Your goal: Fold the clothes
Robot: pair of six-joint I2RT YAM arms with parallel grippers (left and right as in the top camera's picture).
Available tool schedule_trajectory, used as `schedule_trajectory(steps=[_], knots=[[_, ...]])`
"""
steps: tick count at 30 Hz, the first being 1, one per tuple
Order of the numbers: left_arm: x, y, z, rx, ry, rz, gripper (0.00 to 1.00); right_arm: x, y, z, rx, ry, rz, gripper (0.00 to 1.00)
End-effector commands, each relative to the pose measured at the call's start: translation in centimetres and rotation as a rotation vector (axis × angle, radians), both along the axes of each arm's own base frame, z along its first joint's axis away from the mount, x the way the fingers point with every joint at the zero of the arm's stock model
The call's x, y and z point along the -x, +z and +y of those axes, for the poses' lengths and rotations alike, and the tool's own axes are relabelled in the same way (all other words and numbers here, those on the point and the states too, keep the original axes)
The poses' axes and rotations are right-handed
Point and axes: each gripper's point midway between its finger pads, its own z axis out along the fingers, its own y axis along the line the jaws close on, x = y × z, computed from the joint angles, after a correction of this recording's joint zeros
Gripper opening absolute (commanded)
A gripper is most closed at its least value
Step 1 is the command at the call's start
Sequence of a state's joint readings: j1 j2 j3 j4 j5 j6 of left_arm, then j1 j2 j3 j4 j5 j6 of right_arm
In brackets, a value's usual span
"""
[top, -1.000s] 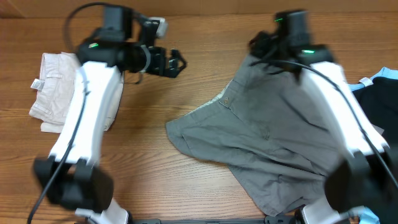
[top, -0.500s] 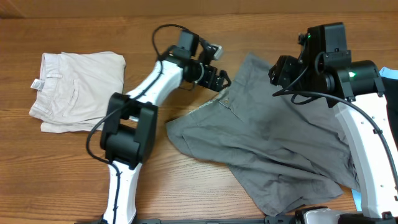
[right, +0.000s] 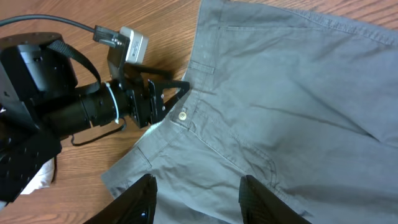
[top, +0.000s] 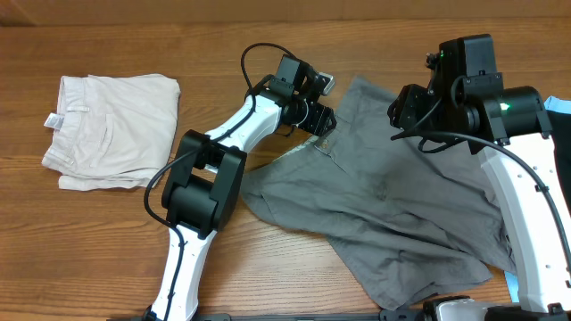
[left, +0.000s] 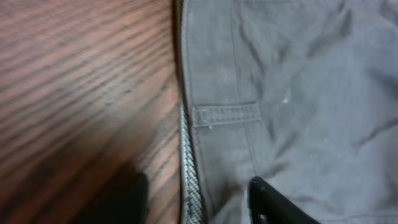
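Grey shorts [top: 401, 214] rumpled on table [top: 268, 267], left pincer [left: 198, 183] apart astride waistband [left: 214, 115], right pincer [right: 198, 183] apart above.

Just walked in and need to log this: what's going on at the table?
The left gripper, open, is at the waistband of the crumpled mid-grey cotton shorts, near the button. The right gripper hovers open above the same shorts. Nothing is gripped yet. Folded cream shorts lie aside on the wooden table.

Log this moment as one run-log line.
left gripper: open, astride waistband of grey shorts near button | right gripper: open, above grey shorts | fold: not started
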State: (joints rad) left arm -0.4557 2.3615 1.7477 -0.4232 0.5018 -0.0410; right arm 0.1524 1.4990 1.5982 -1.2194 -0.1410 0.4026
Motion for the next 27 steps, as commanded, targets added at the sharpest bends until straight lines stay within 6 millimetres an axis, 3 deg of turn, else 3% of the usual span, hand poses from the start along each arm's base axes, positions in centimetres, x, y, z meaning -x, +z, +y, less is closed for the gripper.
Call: schedule_trajectory(steps=[1, 12, 14, 16, 17, 18, 22, 25, 27], knots=[[2.1, -3.6, 0.1, -0.008, -0.005, 0.134, 0.51, -0.1, 0.4, 0.0, 0.009, 0.004, -0.016, 0.47], [3.9, -3.7, 0.0, 0.009, -0.031, 0.217, 0.46, -0.1, 0.4, 0.0, 0.009, 0.004, -0.019, 0.47], [3.8, -3.7, 0.0, 0.01, -0.031, 0.213, 0.38, -0.1, 0.4, 0.0, 0.009, 0.004, -0.019, 0.47], [3.6, -3.6, 0.0, 0.009, -0.027, 0.204, 0.18, -0.2, 0.4, 0.0, 0.009, 0.004, -0.02, 0.47], [3.3, -3.7, 0.0, 0.003, -0.014, 0.197, 0.06, -0.2, 0.4, 0.0, 0.009, 0.004, -0.021, 0.46], [2.8, -3.8, 0.3, -0.007, 0.015, 0.192, 0.04, -0.2, 0.4, 0.0, 0.009, 0.004, -0.021, 0.47], [0.4, -3.9, 1.9, -0.022, 0.165, 0.188, 0.04, -0.1, 0.4, 0.0, 0.009, 0.005, -0.017, 0.45], [-2.3, -3.6, 4.9, -0.028, 0.313, 0.194, 0.04, -0.1, 0.4, 0.0, 0.009, 0.004, -0.017, 0.46], [-4.6, -2.9, 7.9, -0.014, 0.416, 0.196, 0.04, -0.1, 0.4, 0.0, 0.009, 0.004, -0.017, 0.46]])
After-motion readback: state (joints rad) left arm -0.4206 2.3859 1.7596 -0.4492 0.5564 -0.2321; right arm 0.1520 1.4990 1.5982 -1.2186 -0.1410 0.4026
